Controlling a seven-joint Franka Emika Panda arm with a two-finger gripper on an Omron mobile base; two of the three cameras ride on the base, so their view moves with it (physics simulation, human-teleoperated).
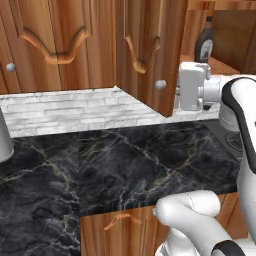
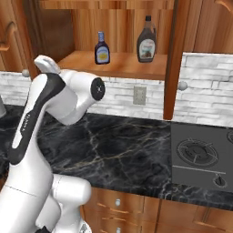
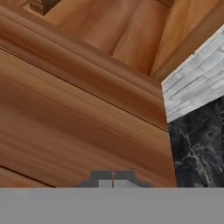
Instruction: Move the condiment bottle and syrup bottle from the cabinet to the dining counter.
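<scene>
1. Black marble worktop (image 2: 113, 150) backed by white brick runs under the wall cabinet (image 2: 113, 66), whose doors stand at least partly open; a stovetop (image 2: 200, 154) sits to the right in the right base view.
2. Both bottles are on the cabinet shelf, upright and apart — the condiment bottle (image 2: 102, 48) toward the left, the syrup bottle (image 2: 146, 41) to its right; from the left base view I see the syrup bottle (image 1: 204, 42) past the edge of the open door (image 1: 150, 55).
3. My gripper (image 3: 113, 180) has its finger tips pressed together with nothing between them; the hand view looks straight onto wooden panelling, with a strip of brick and marble at the right; the hand (image 1: 192, 86) sits just beside the open door, at about the height of its knob.
4. Judgement: the left door is only partly open, so access is not yet done; neither bottle has been grasped or moved — both transfers are left.
5. I see no dining counter from here; I would expect a drive to it once a bottle is in hand.
6. Next I would keep the jaws shut and push the door further open to the left; the door edge close by the hand is the obvious collision risk.
</scene>
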